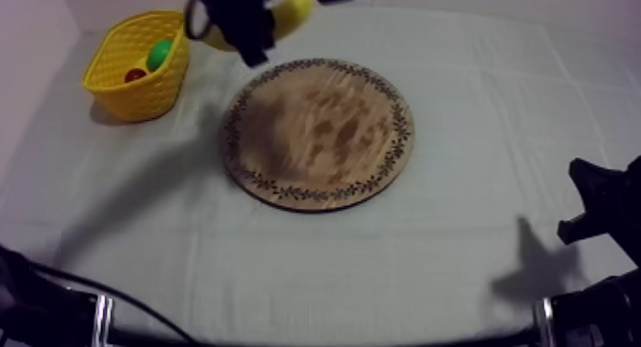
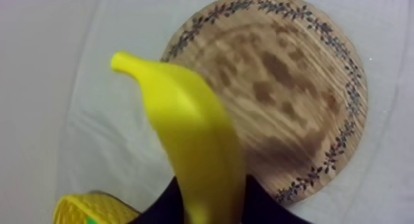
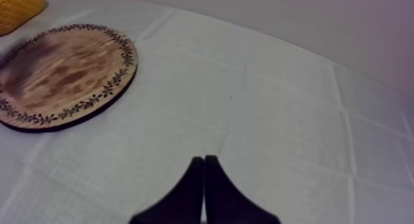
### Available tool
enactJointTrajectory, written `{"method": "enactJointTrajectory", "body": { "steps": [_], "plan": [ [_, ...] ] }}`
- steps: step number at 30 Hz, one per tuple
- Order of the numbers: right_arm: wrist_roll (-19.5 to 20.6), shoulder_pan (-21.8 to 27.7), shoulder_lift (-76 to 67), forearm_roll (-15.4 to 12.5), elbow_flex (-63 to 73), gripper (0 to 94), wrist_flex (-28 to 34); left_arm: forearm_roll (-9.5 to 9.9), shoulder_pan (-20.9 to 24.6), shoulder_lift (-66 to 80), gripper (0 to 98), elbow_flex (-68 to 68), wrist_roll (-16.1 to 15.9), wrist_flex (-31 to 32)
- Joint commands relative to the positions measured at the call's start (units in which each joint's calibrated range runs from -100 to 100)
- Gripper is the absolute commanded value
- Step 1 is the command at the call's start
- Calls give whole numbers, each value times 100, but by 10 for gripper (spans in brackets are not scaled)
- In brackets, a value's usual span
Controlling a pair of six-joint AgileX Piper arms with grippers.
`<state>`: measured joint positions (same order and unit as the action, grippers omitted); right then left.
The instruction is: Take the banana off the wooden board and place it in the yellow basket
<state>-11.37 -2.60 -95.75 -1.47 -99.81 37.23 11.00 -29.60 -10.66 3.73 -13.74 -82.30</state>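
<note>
My left gripper hangs above the table between the yellow basket and the round wooden board, shut on the banana. In the left wrist view the banana juts out from between the black fingers, over the cloth beside the board, with the basket rim off at the lower left corner. The board's top is bare. My right gripper rests low at the right side of the table; its fingers lie together as a narrow wedge, holding nothing.
Inside the basket lie a green fruit and a small red fruit. The right wrist view has the board and a corner of the basket far off across bare cloth.
</note>
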Motion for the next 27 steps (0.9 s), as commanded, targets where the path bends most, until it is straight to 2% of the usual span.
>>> {"method": "enactJointTrajectory", "body": {
  "steps": [1,8,12,18,27],
  "plan": [
    [1,0,0,-2,3,3,11,-17,109,903,273,-334,162,-40],
    [1,0,0,-2,3,3,11,-25,448,1834,296,-660,694,-625],
    [1,0,0,-2,3,3,11,-106,683,1839,306,-439,1078,-943],
    [4,0,0,-2,3,3,11,-217,1224,1302,322,429,1524,-1077],
    [1,0,0,-2,3,3,11,-246,2016,-46,336,1965,1840,-1073]
  ]
}}
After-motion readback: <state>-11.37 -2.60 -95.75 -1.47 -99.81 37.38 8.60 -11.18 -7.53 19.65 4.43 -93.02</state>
